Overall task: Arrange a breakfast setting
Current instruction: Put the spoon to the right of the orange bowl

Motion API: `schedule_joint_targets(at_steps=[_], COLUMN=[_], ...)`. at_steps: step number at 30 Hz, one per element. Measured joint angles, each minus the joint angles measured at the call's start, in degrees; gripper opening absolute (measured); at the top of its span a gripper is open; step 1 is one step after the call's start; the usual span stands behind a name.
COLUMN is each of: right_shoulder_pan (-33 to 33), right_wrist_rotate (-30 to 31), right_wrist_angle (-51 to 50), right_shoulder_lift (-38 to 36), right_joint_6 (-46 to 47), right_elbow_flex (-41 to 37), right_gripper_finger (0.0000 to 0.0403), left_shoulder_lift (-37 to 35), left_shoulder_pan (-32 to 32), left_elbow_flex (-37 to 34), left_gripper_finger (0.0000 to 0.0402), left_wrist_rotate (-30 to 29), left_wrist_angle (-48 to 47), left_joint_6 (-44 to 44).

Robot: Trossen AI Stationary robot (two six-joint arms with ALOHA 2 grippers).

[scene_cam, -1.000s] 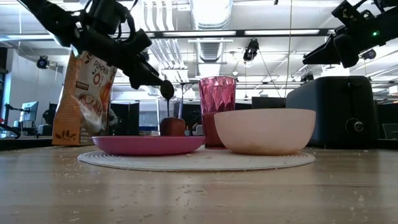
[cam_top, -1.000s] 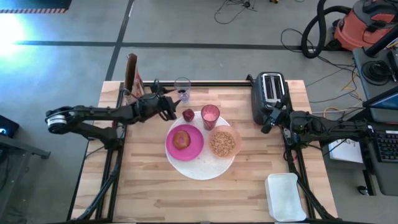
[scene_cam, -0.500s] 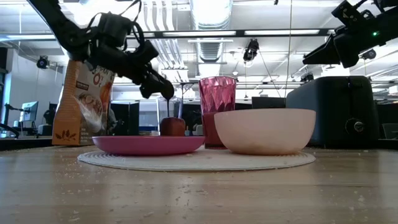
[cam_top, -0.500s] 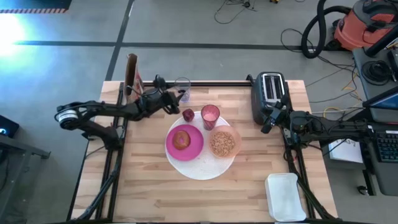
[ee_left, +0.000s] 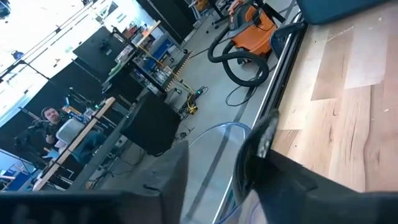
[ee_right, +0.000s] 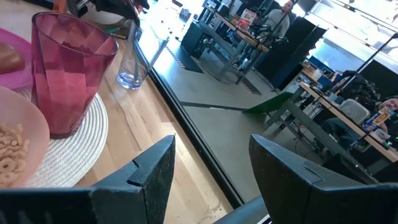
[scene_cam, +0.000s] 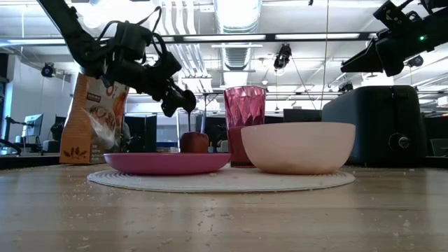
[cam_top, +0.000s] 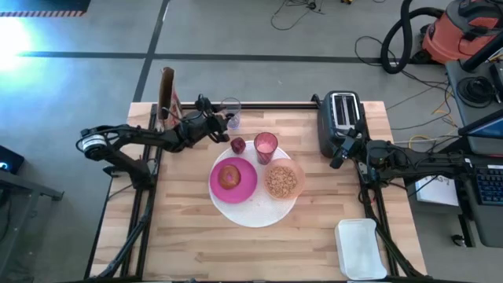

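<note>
**Left gripper at the clear glass by the far edge, the setting to its near right**

The big white round disc [cam_top: 253, 211] lies mid-table and bears the magenta plate [cam_top: 240, 187], the translucent pink bowl [cam_top: 283, 181] and the pink tumbler [cam_top: 266, 146], with the small dark-red fruit [cam_top: 237, 145] at the disc's far left edge. The left gripper [cam_top: 219, 123] is seen just left of the upright clear glass [cam_top: 230, 110], its fingers [ee_left: 264, 134] spread either side of the rim; a grip cannot be told. The right gripper [cam_top: 340, 156] waits, spread and empty, beside the toaster [cam_top: 341, 118].
</note>
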Motion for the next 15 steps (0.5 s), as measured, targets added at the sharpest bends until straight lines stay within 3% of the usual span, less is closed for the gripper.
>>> schedule_joint_targets(at_steps=[10, 15], right_shoulder_pan=[0.0, 0.0], right_wrist_rotate=[0.0, 0.0], right_wrist_angle=[0.0, 0.0], right_shoulder_lift=[0.0, 0.0], right_joint_6=[0.0, -0.03], right_elbow_flex=[0.0, 0.0], right_gripper_finger=[0.0196, 0.0196], left_shoulder_lift=[-0.63, -0.63], left_shoulder_pan=[0.0, 0.0], left_elbow_flex=[0.0, -0.01], left_gripper_finger=[0.0012, 0.0008], left_wrist_rotate=[0.07, 0.13], left_wrist_angle=[-0.16, -0.17], left_joint_6=[1.34, 1.44])
